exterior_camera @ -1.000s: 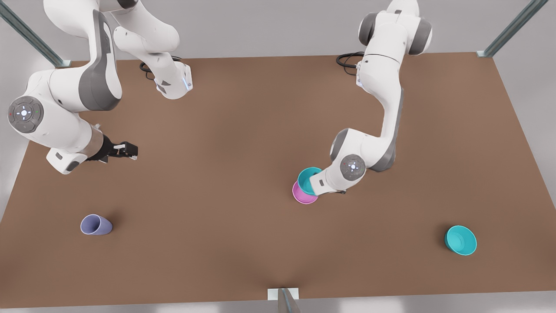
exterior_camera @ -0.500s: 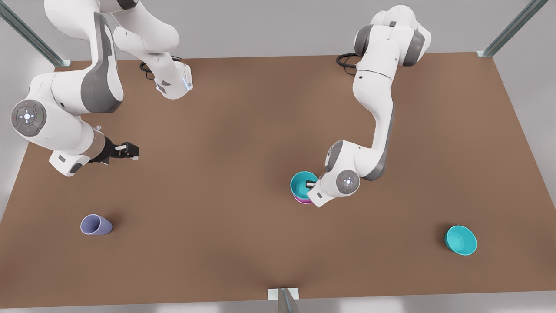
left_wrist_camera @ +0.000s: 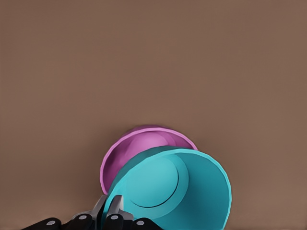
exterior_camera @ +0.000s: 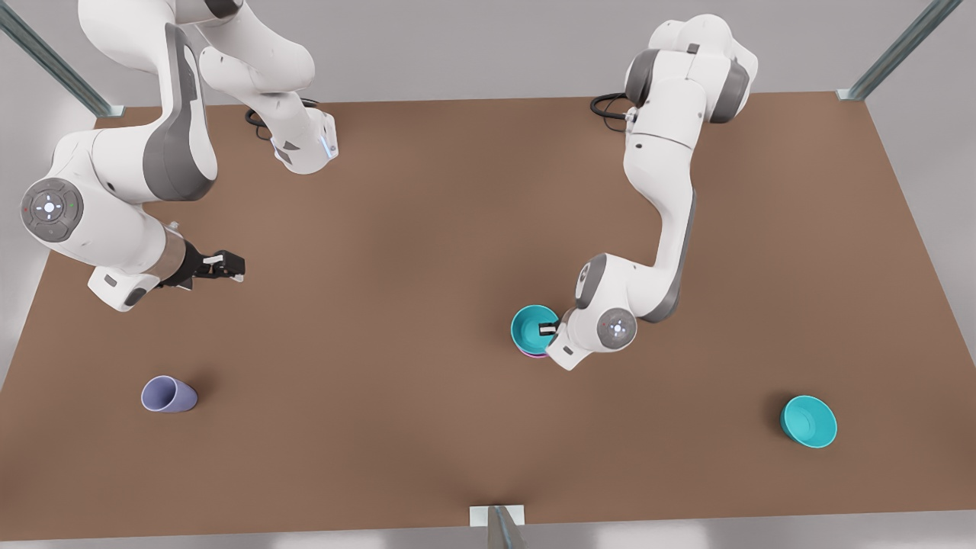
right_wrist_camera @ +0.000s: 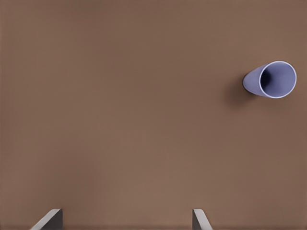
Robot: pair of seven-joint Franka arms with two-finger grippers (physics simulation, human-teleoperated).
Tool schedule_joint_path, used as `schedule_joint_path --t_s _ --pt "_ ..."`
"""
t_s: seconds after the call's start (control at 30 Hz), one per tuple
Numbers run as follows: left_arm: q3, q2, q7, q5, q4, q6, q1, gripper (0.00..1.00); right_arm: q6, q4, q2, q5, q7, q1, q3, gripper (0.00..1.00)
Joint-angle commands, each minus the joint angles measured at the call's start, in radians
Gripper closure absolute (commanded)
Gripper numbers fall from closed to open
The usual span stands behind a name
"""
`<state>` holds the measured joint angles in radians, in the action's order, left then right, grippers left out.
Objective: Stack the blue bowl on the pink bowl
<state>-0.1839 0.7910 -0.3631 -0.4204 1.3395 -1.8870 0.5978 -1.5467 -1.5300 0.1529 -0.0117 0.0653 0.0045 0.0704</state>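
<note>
The left tool (left_wrist_camera: 109, 211) is pinched nearly closed on the rim of the blue bowl (left_wrist_camera: 170, 189), with one finger (exterior_camera: 547, 329) inside the bowl and its partner outside the wall. In the left wrist view the bowl hangs tilted, its open mouth turned partly toward the camera. Directly beneath and just behind it sits the pink bowl (left_wrist_camera: 144, 146), whose rim peeks out past the blue one. In the front view the blue bowl (exterior_camera: 534, 326) covers nearly all of the pink bowl (exterior_camera: 534, 354), and only a thin pink sliver shows at its lower edge. Whether the blue bowl already rests inside the pink one cannot be told. The pink bowl stands on the brown tabletop (exterior_camera: 427, 229), right at the left tool (exterior_camera: 550, 329), with the arm's wrist just beside it.

Farther from that tool, toward the front view's right and nearer the tabletop's front edge, a second teal bowl (exterior_camera: 808, 421) lies alone, well apart from the stack.

The right tool (exterior_camera: 227, 267) waits above the tabletop at the front view's left, far from both task bowls. In the right wrist view its two fingertips (right_wrist_camera: 48, 219) stand wide apart with bare tabletop between them, gripping nothing. Ahead of that tool, well clear of it, a lavender tumbler (right_wrist_camera: 271, 79) stands on the tabletop; the front view shows the tumbler (exterior_camera: 168, 394) nearer the front edge than the tool.
</note>
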Motion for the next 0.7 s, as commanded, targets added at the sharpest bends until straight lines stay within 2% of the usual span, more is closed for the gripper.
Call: schedule_joint_path --t_s 0.0,0.1,0.13,0.23,0.33,0.43,0.47,0.5,0.53,0.57,0.67 --pt "0.004 0.001 -0.097 -0.001 0.0 -0.001 -0.003 0.79 0.0 0.001 -0.001 -0.001 0.013 0.0 0.0 0.0" --pt "0.004 0.002 -0.097 -0.001 0.0 -0.001 -0.004 0.79 0.0 -0.001 -0.001 -0.001 0.013 0.0 0.0 0.0" --pt "0.004 0.002 -0.059 -0.003 0.0 0.0 -0.015 0.0 0.0 -0.001 -0.001 -0.001 0.013 0.002 0.0 0.0" --pt "-0.012 -0.038 -0.011 0.015 -0.007 0.097 -0.055 0.0 -0.001 0.001 -0.001 -0.001 0.013 0.0 0.0 0.0" --pt "-0.086 -0.289 -0.01 0.298 -0.007 0.433 -0.072 0.0 0.0 -0.001 -0.001 -0.001 0.013 0.0 0.0 0.0" --pt "-0.114 -0.444 0.239 0.357 -0.028 0.554 -0.089 0.0 0.0 0.001 -0.001 -0.001 0.013 0.0 0.0 0.0" --pt "-0.098 -0.502 0.242 0.37 -0.049 0.56 -0.13 0.0 -0.001 0.001 0.0 -0.001 0.013 0.0 0.0 0.0" --pt "0.052 -0.568 0.262 0.364 -0.034 0.559 -0.294 0.0 0.0 0.001 -0.001 -0.001 0.014 0.0 0.0 0.0" --pt "0.136 -0.601 0.265 0.393 -0.02 0.556 -0.355 0.0 0.0 0.001 -0.001 -0.001 0.016 0.0 0.0 0.0" --pt "0.136 -0.638 0.265 0.39 0.012 0.539 -0.355 0.0 -0.001 0.001 -0.001 -0.001 0.016 0.0 0.0 0.0" --pt "0.136 -0.631 0.263 0.391 0.013 0.543 -0.352 0.0 0.0 0.001 0.0 -0.001 0.016 0.0 0.0 0.0"
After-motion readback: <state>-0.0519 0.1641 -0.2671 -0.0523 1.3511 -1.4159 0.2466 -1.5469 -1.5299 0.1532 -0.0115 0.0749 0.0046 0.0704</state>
